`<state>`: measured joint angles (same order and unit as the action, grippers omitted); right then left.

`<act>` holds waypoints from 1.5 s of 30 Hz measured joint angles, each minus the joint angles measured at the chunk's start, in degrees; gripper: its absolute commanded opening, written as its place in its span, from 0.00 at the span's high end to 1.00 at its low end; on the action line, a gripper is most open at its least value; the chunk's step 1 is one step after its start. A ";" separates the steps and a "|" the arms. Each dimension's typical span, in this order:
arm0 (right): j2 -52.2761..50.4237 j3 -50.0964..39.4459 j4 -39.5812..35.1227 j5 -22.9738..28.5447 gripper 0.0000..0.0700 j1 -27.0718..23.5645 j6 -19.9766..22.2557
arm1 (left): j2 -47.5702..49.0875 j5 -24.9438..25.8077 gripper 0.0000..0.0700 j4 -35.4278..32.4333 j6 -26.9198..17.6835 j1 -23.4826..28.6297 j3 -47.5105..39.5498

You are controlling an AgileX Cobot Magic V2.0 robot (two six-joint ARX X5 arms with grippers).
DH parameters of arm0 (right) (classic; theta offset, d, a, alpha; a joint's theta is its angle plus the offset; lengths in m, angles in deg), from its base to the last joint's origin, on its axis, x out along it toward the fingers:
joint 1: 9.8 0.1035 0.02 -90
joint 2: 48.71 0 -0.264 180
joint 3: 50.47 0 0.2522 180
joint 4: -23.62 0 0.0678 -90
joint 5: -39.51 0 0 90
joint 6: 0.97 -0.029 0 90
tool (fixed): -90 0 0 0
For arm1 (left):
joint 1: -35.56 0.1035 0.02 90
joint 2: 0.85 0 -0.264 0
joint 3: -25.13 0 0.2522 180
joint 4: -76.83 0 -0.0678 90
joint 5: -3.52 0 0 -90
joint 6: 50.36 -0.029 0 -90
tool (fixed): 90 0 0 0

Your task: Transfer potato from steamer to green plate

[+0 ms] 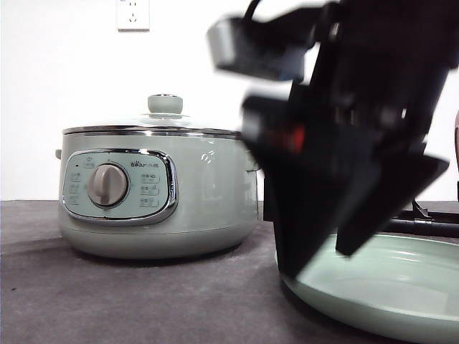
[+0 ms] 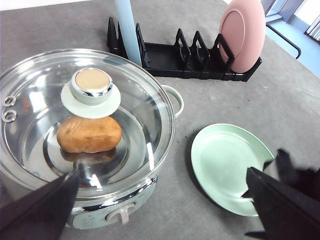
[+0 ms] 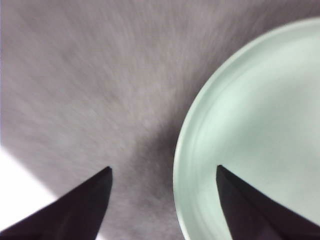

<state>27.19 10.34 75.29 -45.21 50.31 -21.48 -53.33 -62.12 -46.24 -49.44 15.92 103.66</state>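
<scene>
The pale green steamer [image 1: 158, 197] stands on the grey table with its glass lid [image 2: 85, 115] on. Through the lid I see the orange-brown potato [image 2: 89, 134] lying inside under the knob [image 2: 91, 86]. The green plate [image 2: 230, 167] lies bare to the steamer's right. My left gripper [image 2: 165, 212] hovers open between the steamer and the green plate, one finger towards each, holding nothing. Open too, my right gripper [image 1: 319, 261] hangs low over the near left rim of the green plate [image 1: 387, 294], and in the right wrist view its gripper [image 3: 165, 200] straddles that rim [image 3: 182, 165].
A black dish rack [image 2: 185, 62] stands behind the steamer and plate, holding a pink plate [image 2: 245, 35] and a pale blue upright piece [image 2: 127, 30]. Bare grey table [image 1: 107, 301] lies in front of the steamer. A wall socket [image 1: 133, 13] is on the back wall.
</scene>
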 measured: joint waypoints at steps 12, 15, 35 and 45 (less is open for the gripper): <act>-21.00 0.02 2.64 -14.45 0.06 -22.41 0.82 | 0.00 0.00 0.00 0.23 0.01 0.00 0.00; -26.45 0.02 6.24 -14.49 0.03 -28.26 3.26 | 0.00 0.00 0.00 0.73 0.36 0.00 0.00; -53.79 0.02 14.30 -21.81 0.02 -36.56 5.08 | -22.21 -9.07 0.00 17.88 2.19 -0.29 23.02; -53.97 0.02 14.31 -21.77 0.02 -36.55 4.59 | -42.33 -18.31 0.00 23.32 0.60 -3.50 41.11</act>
<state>-26.77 10.36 89.60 -66.98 13.75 -16.89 -95.67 -80.43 -22.92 -48.84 12.42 144.77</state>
